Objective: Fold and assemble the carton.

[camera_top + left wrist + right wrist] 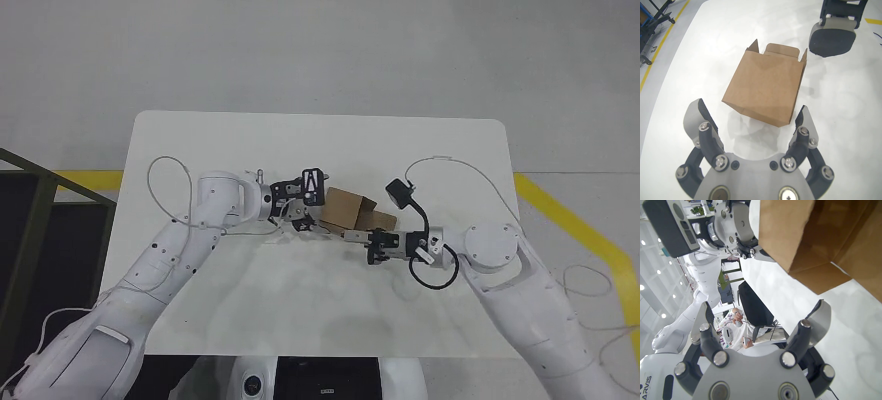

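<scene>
A brown carton (349,208) lies on its side in the middle of the white table (320,140). It is squared into a box shape. Its end farthest from my left gripper is open, with flaps sticking out. My left gripper (752,107) is open just short of the carton's (764,85) closed end, one finger off each near corner and not touching it. In the top view the left gripper (305,220) sits at the carton's left. My right gripper (762,305) is open and holds nothing, close below the carton's (810,237) open end. It (352,236) is at the carton's front right corner.
One padded fingertip (831,41) of my right gripper hangs beyond the carton's open end. The left gripper's body (734,228) is to the left of the carton. A dark rack (30,210) stands off the table's left edge. Yellow floor tape (570,215) runs past the right edge.
</scene>
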